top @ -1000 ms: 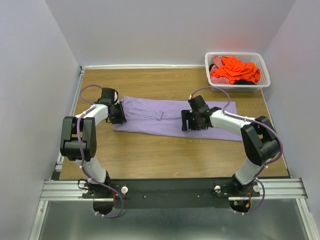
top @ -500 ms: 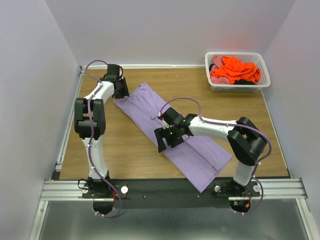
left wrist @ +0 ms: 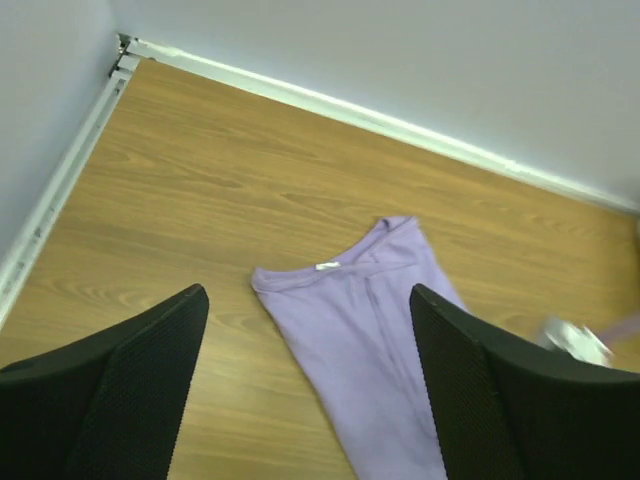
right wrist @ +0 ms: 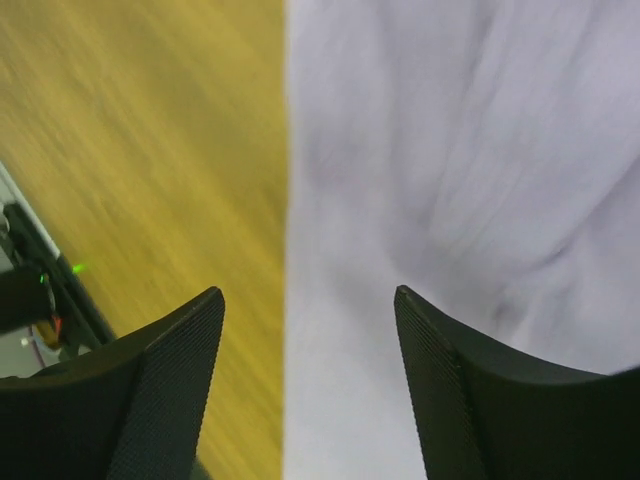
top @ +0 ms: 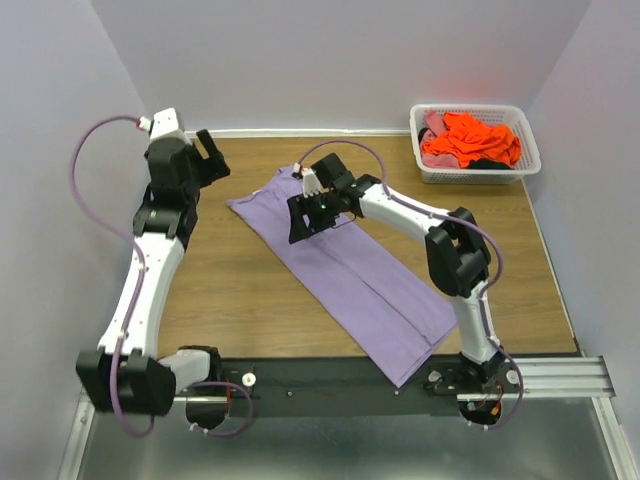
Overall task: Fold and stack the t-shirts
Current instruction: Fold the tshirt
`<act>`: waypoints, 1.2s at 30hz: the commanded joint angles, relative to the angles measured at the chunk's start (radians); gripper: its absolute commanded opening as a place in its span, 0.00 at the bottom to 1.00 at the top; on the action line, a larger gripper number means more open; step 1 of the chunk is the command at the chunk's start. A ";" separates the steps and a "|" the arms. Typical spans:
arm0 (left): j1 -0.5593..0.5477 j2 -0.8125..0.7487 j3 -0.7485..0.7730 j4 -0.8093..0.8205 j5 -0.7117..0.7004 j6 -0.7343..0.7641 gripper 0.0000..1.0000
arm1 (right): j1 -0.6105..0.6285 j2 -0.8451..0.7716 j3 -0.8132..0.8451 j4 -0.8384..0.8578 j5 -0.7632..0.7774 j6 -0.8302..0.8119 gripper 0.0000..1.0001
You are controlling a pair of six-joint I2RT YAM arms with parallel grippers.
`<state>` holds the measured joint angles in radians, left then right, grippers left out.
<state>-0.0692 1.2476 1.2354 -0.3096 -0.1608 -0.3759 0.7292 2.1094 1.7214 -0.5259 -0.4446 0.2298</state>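
we find the large lavender-purple cotton t-shirt (top: pixel 352 268) lying flat and diagonal on the brown wooden table (top: pixel 250 300), neck end far left. left gripper (top: pixel 211 157): raised near the far left corner, jaws wide, empty. right gripper (right wrist: pixel 307 295): over the shirt's edge, jaws wide, empty. bright orange and pink t-shirts (top: pixel 470 140) fill the white plastic lattice basket (top: pixel 531 152)

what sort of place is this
Probably a robot lab test cell, not a home: a wooden table boxed in by plain walls, a left arm and right arm bolted to a metal rail, a lavender t-shirt spread out.
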 commanded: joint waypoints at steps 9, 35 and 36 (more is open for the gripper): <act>0.000 -0.382 -0.387 -0.011 -0.060 -0.046 0.98 | -0.056 0.349 0.305 0.116 -0.146 0.011 0.61; -0.003 -0.301 -0.521 0.046 0.300 -0.032 0.98 | -0.350 0.417 0.466 0.300 0.119 0.172 0.70; -0.003 -0.298 -0.525 0.053 0.308 -0.029 0.98 | -0.350 0.393 0.425 0.300 0.118 0.164 0.70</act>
<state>-0.0696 0.9424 0.7261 -0.3008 0.0769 -0.4316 0.3576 2.5710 2.1750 -0.2089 -0.3515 0.4202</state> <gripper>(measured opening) 0.984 0.700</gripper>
